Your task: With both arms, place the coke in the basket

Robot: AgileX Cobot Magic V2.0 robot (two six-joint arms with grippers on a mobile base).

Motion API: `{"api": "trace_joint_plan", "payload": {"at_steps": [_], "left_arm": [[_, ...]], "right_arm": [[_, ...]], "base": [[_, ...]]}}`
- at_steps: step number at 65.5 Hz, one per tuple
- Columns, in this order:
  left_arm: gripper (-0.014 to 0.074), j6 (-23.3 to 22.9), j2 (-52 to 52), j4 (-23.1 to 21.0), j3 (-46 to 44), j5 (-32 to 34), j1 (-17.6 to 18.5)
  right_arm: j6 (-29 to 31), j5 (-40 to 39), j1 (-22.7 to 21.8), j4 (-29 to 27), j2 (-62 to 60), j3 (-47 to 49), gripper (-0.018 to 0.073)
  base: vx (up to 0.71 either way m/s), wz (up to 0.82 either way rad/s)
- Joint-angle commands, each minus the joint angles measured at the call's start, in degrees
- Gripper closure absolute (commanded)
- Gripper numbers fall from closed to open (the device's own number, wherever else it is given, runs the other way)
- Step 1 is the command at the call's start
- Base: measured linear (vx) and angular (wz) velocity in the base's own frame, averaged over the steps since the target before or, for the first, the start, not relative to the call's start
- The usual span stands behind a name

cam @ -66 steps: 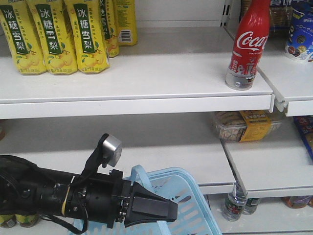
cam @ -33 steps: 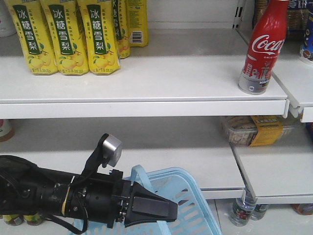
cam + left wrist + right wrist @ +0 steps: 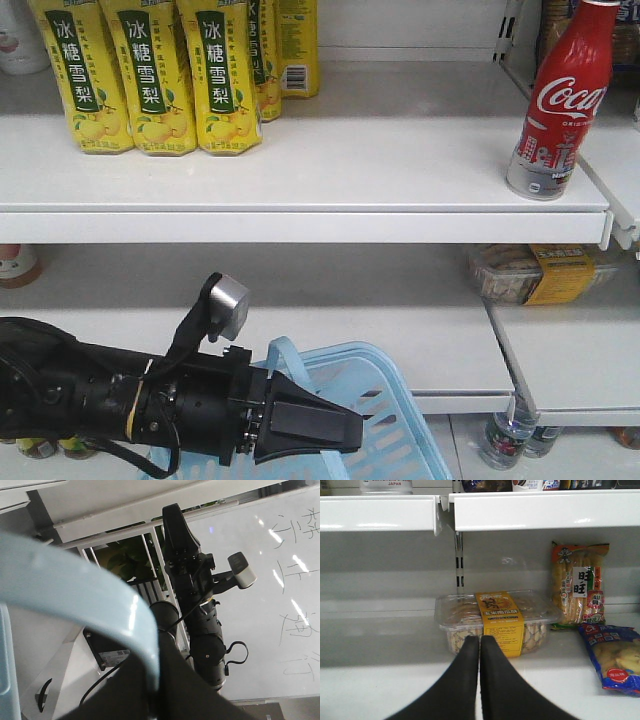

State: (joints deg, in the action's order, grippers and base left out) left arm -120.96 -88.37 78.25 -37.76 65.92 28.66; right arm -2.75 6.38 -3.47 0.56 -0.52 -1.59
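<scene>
The coke [image 3: 555,100] stands upright at the upper right of the front view, on the upper shelf [image 3: 300,190] close to its front lip and its right end, with nothing touching it; it is not yet gripped. The right end effector [image 3: 480,640] has its fingers pressed together and empty; in its own view it points at the lower shelf, toward a clear box [image 3: 495,622], with the upper shelf's edge along the top of the frame, so I judge it sits below the coke's level. The step in hand looks like the reach for the coke: the fingers should spread wide before closing in, rise above the shelf lip, come at the bottle level with one finger on each side of its body, and close low enough that the tall bottle does not tip; a nudge to its neck, or a brush against the upright at the shelf's end, could knock it over. The left end effector [image 3: 335,430], lower centre of the front view, is clamped narrow on the handle [image 3: 288,362] of the basket [image 3: 400,400]; the left wrist view shows that blue loop running into the dark fingers. The basket should stay level, mouth up and within the right arm's reach. What shows of its inside looks bare, though the arm hides much of it. The clear box holds pale snack pieces under a yellow label; yellow drink packs [image 3: 150,80] stand at the upper left.
</scene>
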Motion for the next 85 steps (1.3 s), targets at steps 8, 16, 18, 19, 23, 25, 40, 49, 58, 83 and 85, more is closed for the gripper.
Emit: {"api": "trace_joint_plan", "payload": {"at_steps": [8, 16, 18, 19, 23, 25, 40, 49, 58, 83, 85], "left_arm": [[0.0603, -0.30, 2.01, -3.58, -1.23, 13.01, 0.31], [0.0603, -0.30, 2.01, -3.58, -1.23, 13.01, 0.31], [0.0603, -0.30, 2.01, -3.58, -1.23, 13.01, 0.31], [0.0603, -0.30, 2.01, -3.58, -1.23, 13.01, 0.31], [0.0603, -0.30, 2.01, -3.58, -1.23, 13.01, 0.31], [0.0603, -0.30, 2.01, -3.58, -1.23, 13.01, 0.31], [0.0603, -0.30, 2.01, -3.58, -1.23, 13.01, 0.31], [0.0603, -0.30, 2.01, -3.58, -1.23, 13.01, 0.31], [0.0603, -0.30, 2.01, -3.58, -1.23, 13.01, 0.31], [0.0603, -0.30, 2.01, -3.58, -1.23, 13.01, 0.31], [0.0603, -0.30, 2.01, -3.58, -1.23, 13.01, 0.31]], "right_arm": [[0.11, -4.44, -0.37, 0.65, -1.05, -0.86, 0.0564], [0.11, -4.44, -0.37, 0.65, -1.05, -0.86, 0.0564], [0.11, -4.44, -0.37, 0.65, -1.05, -0.86, 0.0564], [0.11, -4.44, -0.37, 0.65, -1.05, -0.86, 0.0564], [0.11, -4.44, -0.37, 0.65, -1.05, -0.86, 0.0564], [0.11, -4.44, -0.37, 0.65, -1.05, -0.86, 0.0564], [0.11, -4.44, -0.37, 0.65, -1.05, -0.86, 0.0564], [0.11, -4.44, -0.37, 0.65, -1.05, -0.86, 0.0564], [0.11, -4.44, -0.37, 0.65, -1.05, -0.86, 0.0564], [-12.59, -15.61, -0.37, -14.82, -1.05, -0.86, 0.0564], [-13.43, -16.75, -0.37, -16.54, -1.05, -0.86, 0.0564]], "base": [[0.00, 0.01], [0.00, 0.00], [0.00, 0.00], [0.00, 0.00], [0.00, 0.00], [0.00, 0.00], [0.00, 0.00], [0.00, 0.00], [0.00, 0.00], [0.00, 0.00], [0.00, 0.00]]}}
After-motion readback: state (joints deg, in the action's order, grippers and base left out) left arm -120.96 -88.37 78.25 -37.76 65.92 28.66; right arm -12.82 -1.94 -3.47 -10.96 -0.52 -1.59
